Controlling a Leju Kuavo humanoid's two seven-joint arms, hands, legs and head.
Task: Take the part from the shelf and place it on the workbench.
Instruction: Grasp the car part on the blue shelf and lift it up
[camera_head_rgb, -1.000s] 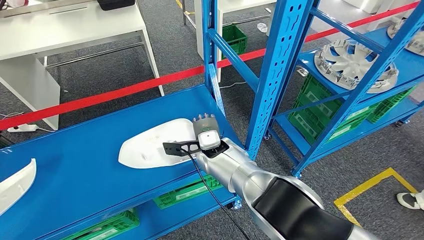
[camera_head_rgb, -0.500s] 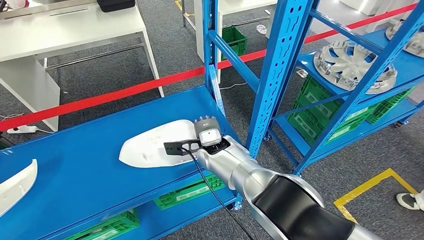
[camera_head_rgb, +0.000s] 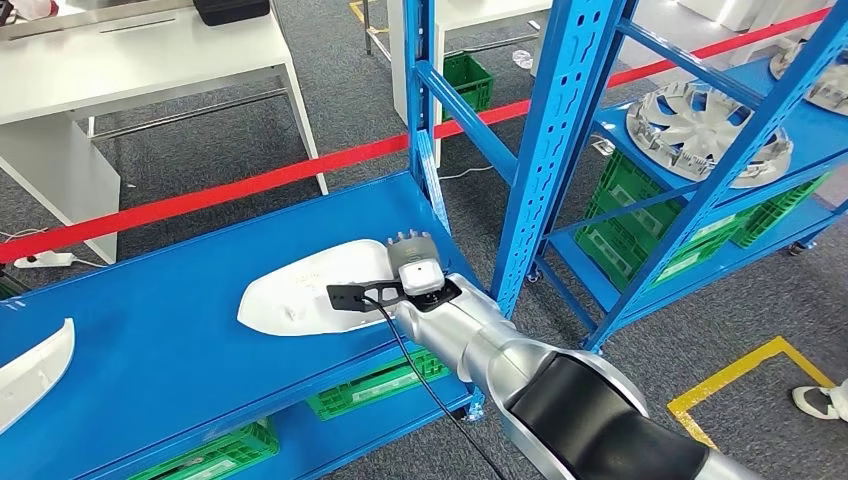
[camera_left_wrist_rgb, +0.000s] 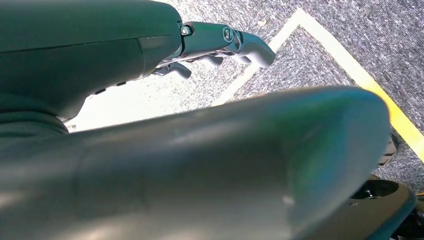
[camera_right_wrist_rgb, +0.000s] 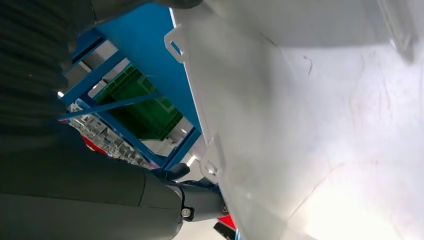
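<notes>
Your blue shelf (camera_head_rgb: 180, 300) runs across the lower left, its front edge close above the green crates (camera_head_rgb: 370, 385) stored beneath. A blue upright post (camera_head_rgb: 545, 150) rises just right of the shelf's end, so room on that side is tight; to the left the shelf surface is open as far as a second white piece (camera_head_rgb: 30, 365) at the far edge. Behind it a red barrier tape (camera_head_rgb: 250, 180) crosses the carpet, with a white workbench (camera_head_rgb: 140, 60) beyond.

The white part (camera_head_rgb: 300, 290) lies flat on the shelf near its right end. Your right hand (camera_head_rgb: 410, 265) sits over the part's right edge; whether the fingers clasp it you cannot tell. In the right wrist view the part (camera_right_wrist_rgb: 325, 125) is pressed close against the camera. Your left hand (camera_left_wrist_rgb: 220, 47) hangs over the carpet, fingers open and holding nothing.

No writing is legible.
</notes>
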